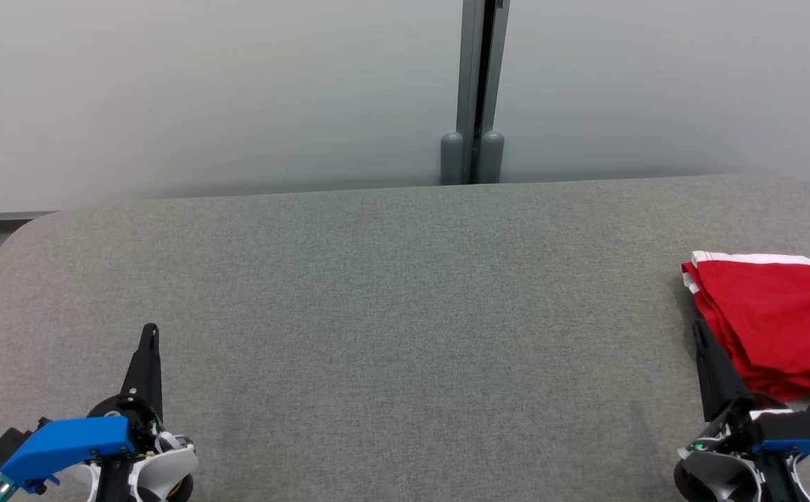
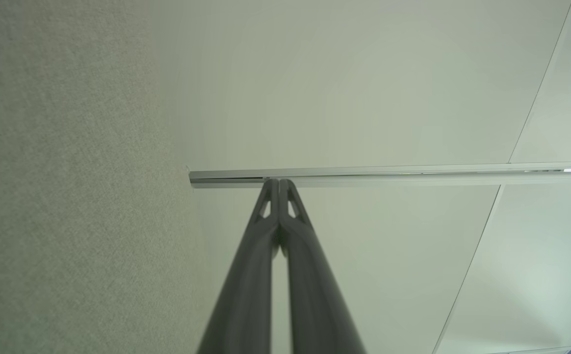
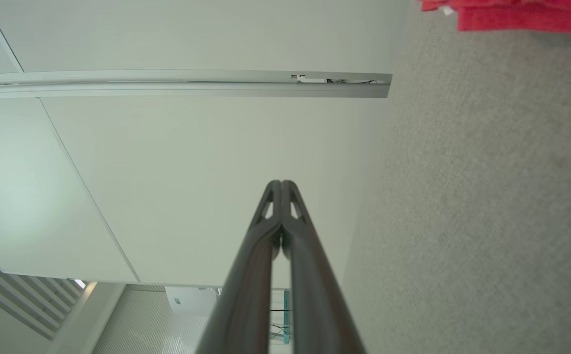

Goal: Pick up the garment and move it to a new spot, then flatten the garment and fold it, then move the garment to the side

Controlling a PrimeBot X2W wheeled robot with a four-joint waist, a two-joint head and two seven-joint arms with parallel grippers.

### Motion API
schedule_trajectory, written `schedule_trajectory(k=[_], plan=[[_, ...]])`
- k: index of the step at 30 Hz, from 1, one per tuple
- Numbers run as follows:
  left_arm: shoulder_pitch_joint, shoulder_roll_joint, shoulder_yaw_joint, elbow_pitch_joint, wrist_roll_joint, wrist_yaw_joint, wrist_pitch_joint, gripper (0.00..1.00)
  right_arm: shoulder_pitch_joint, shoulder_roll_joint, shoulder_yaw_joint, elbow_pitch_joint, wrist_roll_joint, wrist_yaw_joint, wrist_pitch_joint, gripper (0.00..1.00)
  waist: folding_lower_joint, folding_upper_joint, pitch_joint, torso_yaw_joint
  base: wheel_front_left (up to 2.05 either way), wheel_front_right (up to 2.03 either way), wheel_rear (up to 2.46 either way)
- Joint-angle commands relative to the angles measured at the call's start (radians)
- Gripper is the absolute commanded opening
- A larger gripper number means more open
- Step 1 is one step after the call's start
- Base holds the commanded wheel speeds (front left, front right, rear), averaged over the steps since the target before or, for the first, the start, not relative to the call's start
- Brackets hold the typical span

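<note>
Right now your red garment [image 1: 781,321] lies folded at the far right of the grey fabric counter [image 1: 405,314], its white-trimmed edge turned toward the back wall [image 1: 203,90] and part of it running off the right edge of the head view. You can see several red layers stacked along its left side, so it sits as a flat, compact pile. Your right gripper [image 1: 699,331] is low at the right front, clenched with both dark fingers pressed together and nothing between them. Its tip points up along the garment's left edge, just beside the cloth; from the head view you cannot be sure whether the tip touches the fabric or only passes in front of it. In the right wrist view the same closed fingers meet at the tip [image 3: 280,184], and the garment [image 3: 511,14] shows as a red strip at the top right corner, apart from the fingertips. Your left gripper [image 1: 150,333] is at the left front over bare counter, well apart from the garment, likewise clenched and empty, as its own wrist view confirms [image 2: 279,184]. A grey upright post [image 1: 476,84] divides the wall behind the counter.
</note>
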Motion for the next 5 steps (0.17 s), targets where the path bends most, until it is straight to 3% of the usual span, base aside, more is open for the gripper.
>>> schedule_trajectory(k=[1,5], plan=[[-0.01,-0.002,0.001,-0.004,-0.004,-0.005,0.003,0.0,-0.01,-0.005,-0.001,-0.003,0.003,0.0,0.004,0.0,0.0,0.0,0.0,0.0,0.0,0.0,0.0],[-0.01,-0.002,0.001,-0.004,-0.004,-0.005,0.003,0.0,-0.01,-0.005,-0.001,-0.003,0.003,0.0,0.004,0.0,0.0,0.0,0.0,0.0,0.0,0.0,0.0]])
